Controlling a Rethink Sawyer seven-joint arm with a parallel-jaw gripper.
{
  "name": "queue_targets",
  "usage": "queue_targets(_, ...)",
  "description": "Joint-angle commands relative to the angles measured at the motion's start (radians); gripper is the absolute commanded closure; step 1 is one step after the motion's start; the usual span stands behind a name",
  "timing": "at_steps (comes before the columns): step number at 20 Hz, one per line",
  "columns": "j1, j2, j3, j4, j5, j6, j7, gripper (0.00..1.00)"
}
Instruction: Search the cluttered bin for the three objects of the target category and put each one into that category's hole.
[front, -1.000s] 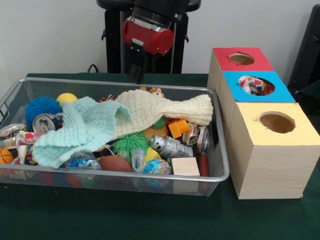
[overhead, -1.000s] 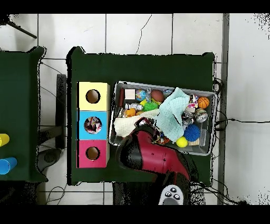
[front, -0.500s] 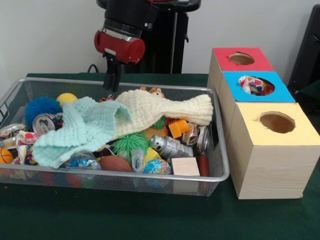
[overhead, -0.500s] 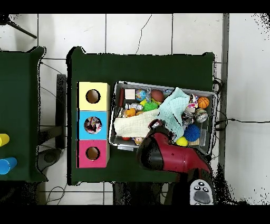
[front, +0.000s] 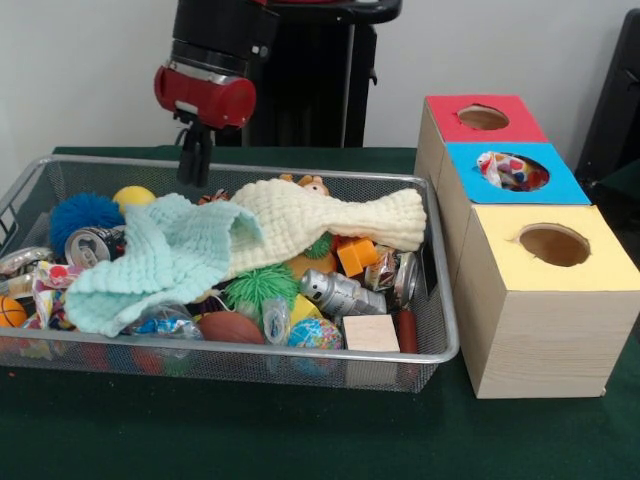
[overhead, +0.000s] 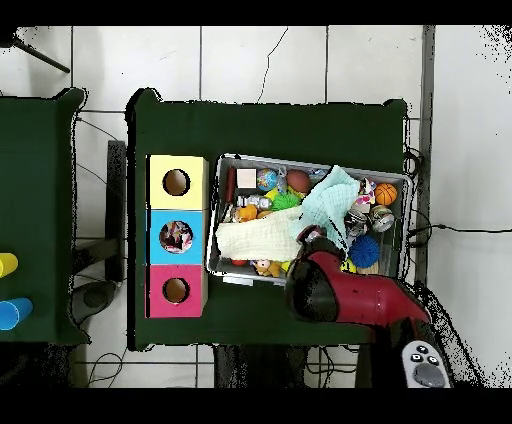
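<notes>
End effector (front: 195, 165) above bin (front: 440, 340), far edge; can't tell its opening. Peel mint cloth (front: 160, 260) aside to expose polka-dot pieces, don't snag mesh.

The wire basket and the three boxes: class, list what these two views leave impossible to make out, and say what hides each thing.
- Basket contents under the mint cloth and cream cloth: hidden in both views.
- Dotted cloth in the blue box's hole: only its top shows.
- Red box and yellow box interiors: dark.
</notes>
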Motion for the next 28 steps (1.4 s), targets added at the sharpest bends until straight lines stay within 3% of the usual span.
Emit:
queue_targets(1,-0.135,-0.034,0.206,-0.068,-0.114,0.181,-0.244,1.00)
queue_targets(7,-0.293,-0.031,0.352,-0.086,-0.164,0.229,-0.281,1.00)
queue_targets(14,-0.401,0.005,0.474,-0.135,-0.212,0.284,-0.314,1.00)
queue_targets(24,-0.400,0.047,0.547,-0.206,-0.284,0.186,-0.198,1.00)
queue_targets(28,-0.379,0.022,0.544,-0.219,-0.311,0.150,-0.158,1.00)
